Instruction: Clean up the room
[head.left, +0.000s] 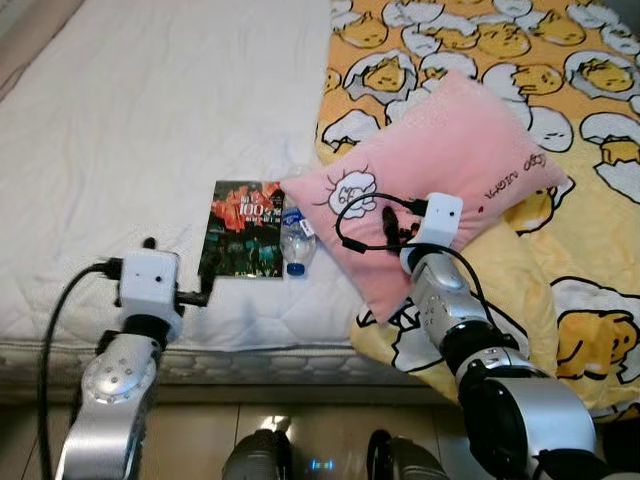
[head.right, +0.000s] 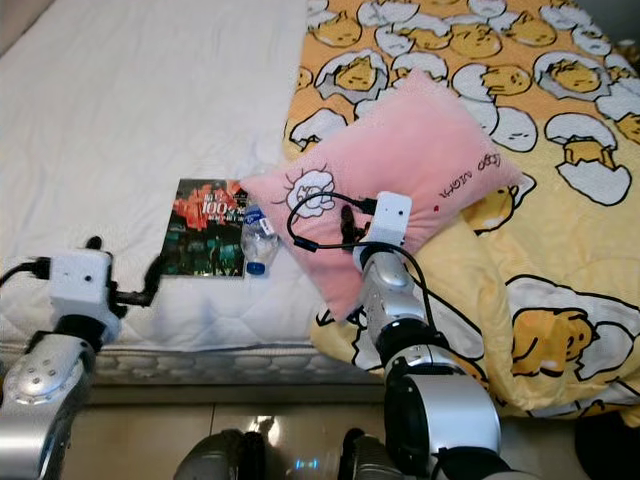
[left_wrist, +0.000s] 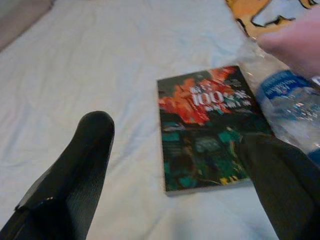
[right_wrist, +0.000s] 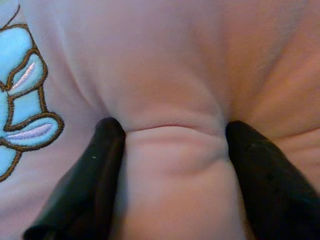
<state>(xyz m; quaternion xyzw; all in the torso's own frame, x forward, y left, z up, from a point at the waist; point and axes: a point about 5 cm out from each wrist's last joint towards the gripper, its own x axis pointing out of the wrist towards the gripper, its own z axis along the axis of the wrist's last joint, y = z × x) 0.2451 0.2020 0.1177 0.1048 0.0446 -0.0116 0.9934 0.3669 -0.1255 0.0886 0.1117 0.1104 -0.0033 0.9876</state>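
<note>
Pinching pink pillow (right_wrist: 170, 100) with right gripper (right_wrist: 172, 150), jaws clamped on soft, light fold; left gripper (left_wrist: 175, 165) agape near book (left_wrist: 202, 125).

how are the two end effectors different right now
The right end effector is pressed into the pink pillow, its fingers pinching a fold of fabric; the left end effector is open and holds nothing. The right sits over the pillow, the left hovers near the book on the white mattress. Both have two black fingers.
</note>
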